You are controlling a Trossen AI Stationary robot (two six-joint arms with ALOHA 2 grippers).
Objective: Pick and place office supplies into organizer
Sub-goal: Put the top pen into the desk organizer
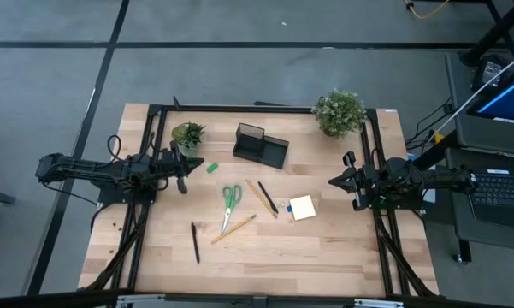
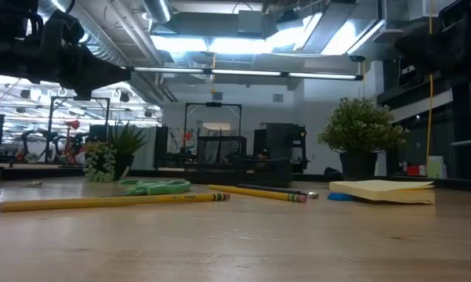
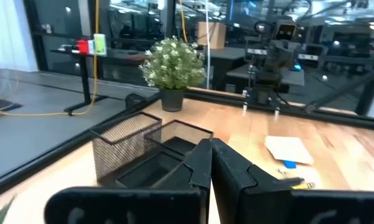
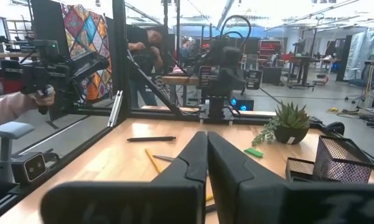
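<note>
With both claws pressed together and holding nothing, open your right gripper (image 1: 333,181) before you reach for the sticky-note pad (image 1: 302,208) lying just inboard of it, then carry the pad over the pencils (image 1: 260,196) to the organizer (image 1: 260,145) at the table's far edge.

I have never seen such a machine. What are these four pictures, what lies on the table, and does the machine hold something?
It is a robot with two dark arms at a wooden table. One picture looks down from above, one looks level across the tabletop, and two come from cameras on the wrists. The left hand and right hand are both shut and hold nothing. On the table lie scissors, pencils, pens, a yellow pad, a black mesh organizer and two potted plants.
</note>
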